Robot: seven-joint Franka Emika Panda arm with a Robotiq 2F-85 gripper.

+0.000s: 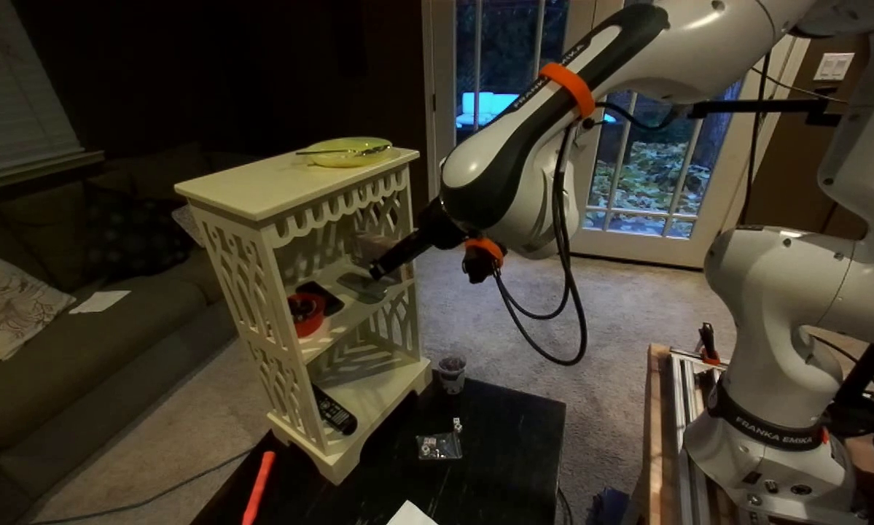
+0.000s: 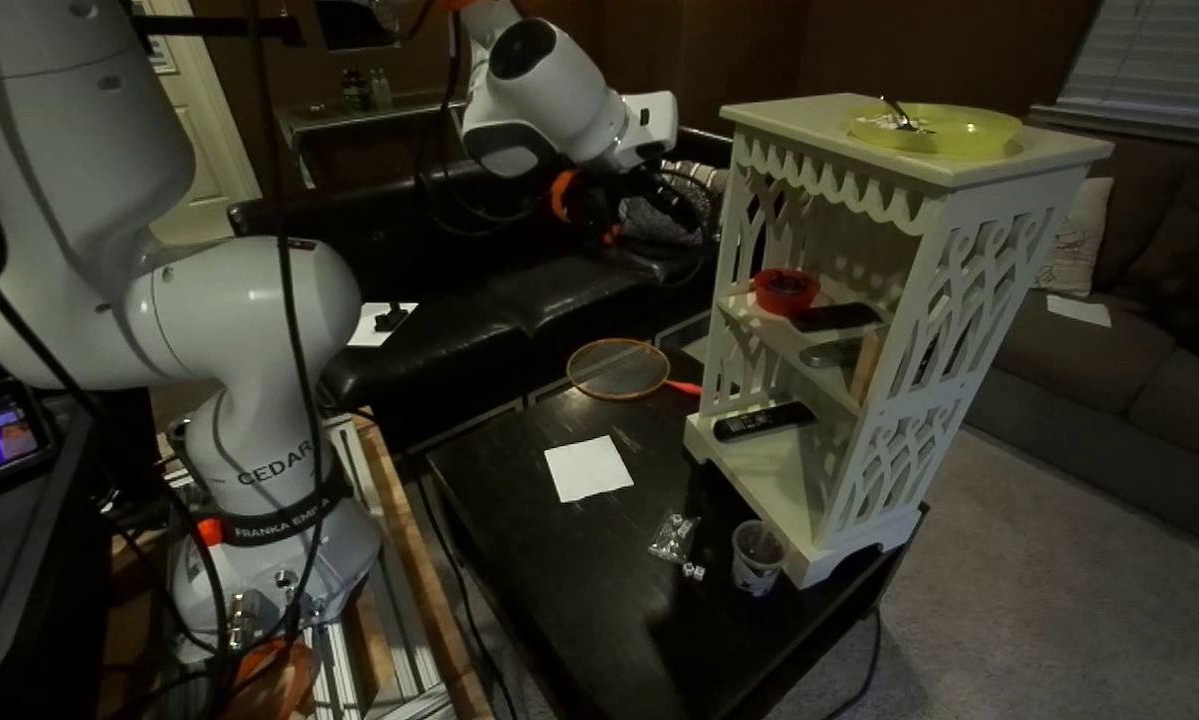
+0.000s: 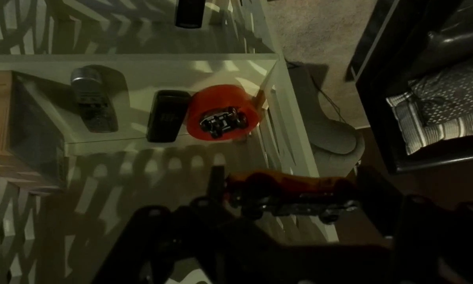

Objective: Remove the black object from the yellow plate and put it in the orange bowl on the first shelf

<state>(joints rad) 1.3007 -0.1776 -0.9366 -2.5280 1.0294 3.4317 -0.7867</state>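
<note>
The yellow plate (image 1: 345, 161) lies on top of the cream shelf unit, with a dark utensil across it; whitish bits show on it in an exterior view (image 2: 979, 132). The orange bowl (image 3: 214, 96) sits at one end of the first shelf (image 3: 137, 77), and also shows in both exterior views (image 1: 311, 326) (image 2: 787, 298). A small black wheeled object (image 3: 222, 122) lies in the bowl. My gripper (image 3: 291, 193) is shut on an orange-and-black toy car (image 3: 268, 183), held lengthwise between the fingertips. In an exterior view my gripper (image 1: 376, 271) is in front of the shelf unit, apart from the bowl.
A flat black device (image 3: 168, 115), a grey handset (image 3: 96, 102) and a brown box (image 3: 31, 134) share the bowl's shelf. A remote (image 1: 334, 412) is on the board below. A cup (image 1: 452, 374), a bag (image 1: 440, 446) and a racket (image 2: 619, 368) are on the black table.
</note>
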